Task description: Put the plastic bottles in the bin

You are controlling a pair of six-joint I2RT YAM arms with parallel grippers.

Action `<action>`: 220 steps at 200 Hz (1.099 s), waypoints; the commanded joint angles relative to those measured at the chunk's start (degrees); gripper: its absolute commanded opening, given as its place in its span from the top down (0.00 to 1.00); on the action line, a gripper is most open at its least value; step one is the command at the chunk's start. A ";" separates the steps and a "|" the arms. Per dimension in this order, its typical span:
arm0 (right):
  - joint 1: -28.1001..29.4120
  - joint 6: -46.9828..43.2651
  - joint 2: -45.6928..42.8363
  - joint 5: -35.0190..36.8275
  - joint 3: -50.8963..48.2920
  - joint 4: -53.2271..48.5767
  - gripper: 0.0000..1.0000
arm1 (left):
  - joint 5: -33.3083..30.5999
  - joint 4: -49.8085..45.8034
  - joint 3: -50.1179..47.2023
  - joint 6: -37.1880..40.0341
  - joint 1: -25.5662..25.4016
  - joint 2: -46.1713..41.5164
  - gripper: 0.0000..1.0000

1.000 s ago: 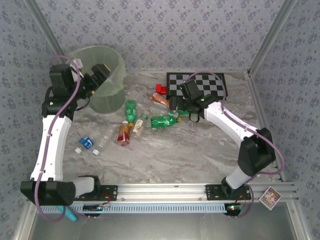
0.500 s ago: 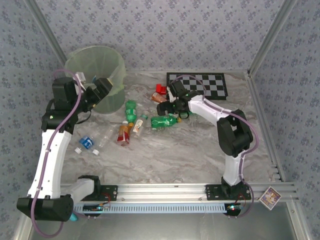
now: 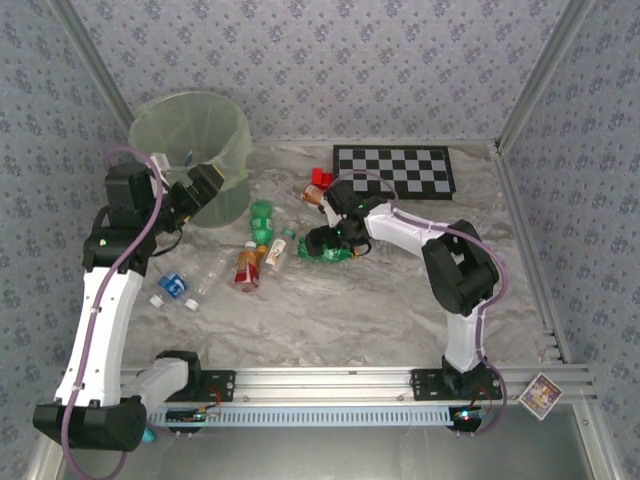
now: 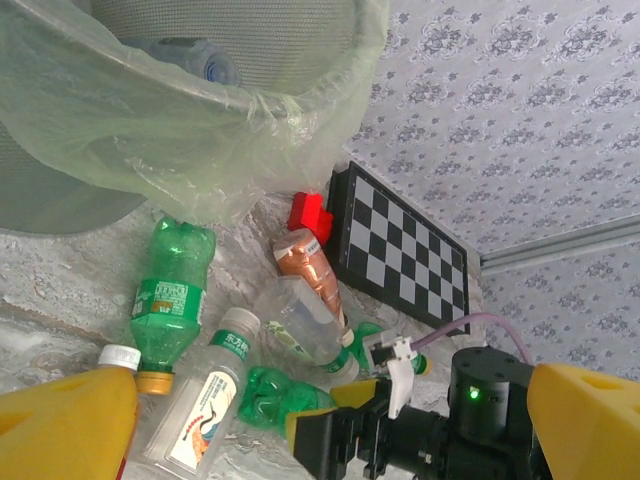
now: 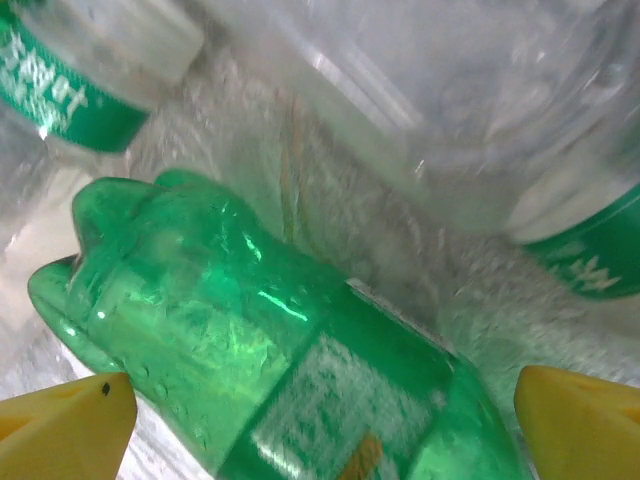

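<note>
The plastic bottles [image 3: 262, 218] lie on the table [image 3: 350, 310] beside the bin [image 3: 190, 130], one green bottle [image 5: 250, 340] between the spread fingers of the right gripper [image 5: 320, 420], while the left gripper [image 3: 207, 183] hangs wide apart near the bin.

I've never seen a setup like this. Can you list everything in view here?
bin: one, pale green, far left
green bottles: three, lying mid-table
orange-red bottles: two, lying mid-table
clear bottles: several, some blue-labelled, mid-table and left
checkerboard: one, black and white, far side
red block: one, beside the checkerboard
table: one, grey marbled
left gripper: yellow fingers, open, by the bin
right gripper: yellow fingers, open, astride a green bottle
</note>
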 commanded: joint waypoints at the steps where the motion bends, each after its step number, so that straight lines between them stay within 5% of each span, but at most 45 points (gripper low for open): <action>1: 0.97 -0.24 -3.33 1.22 -1.99 -1.12 0.02 | 0.58 0.28 0.19 0.89 -0.30 -0.31 0.00; 81: 7.63 -0.77 -4.48 4.37 -7.25 -1.15 0.07 | 1.54 -0.70 0.26 1.84 -0.34 -0.49 0.00; 168: 12.60 2.11 -5.20 7.11 -11.50 0.94 0.38 | 3.15 -2.46 0.10 2.46 -0.34 -1.00 0.00; 220: 14.40 3.62 -8.77 11.06 -13.24 1.44 0.66 | 2.87 -3.53 -0.69 1.83 -0.34 -1.81 0.00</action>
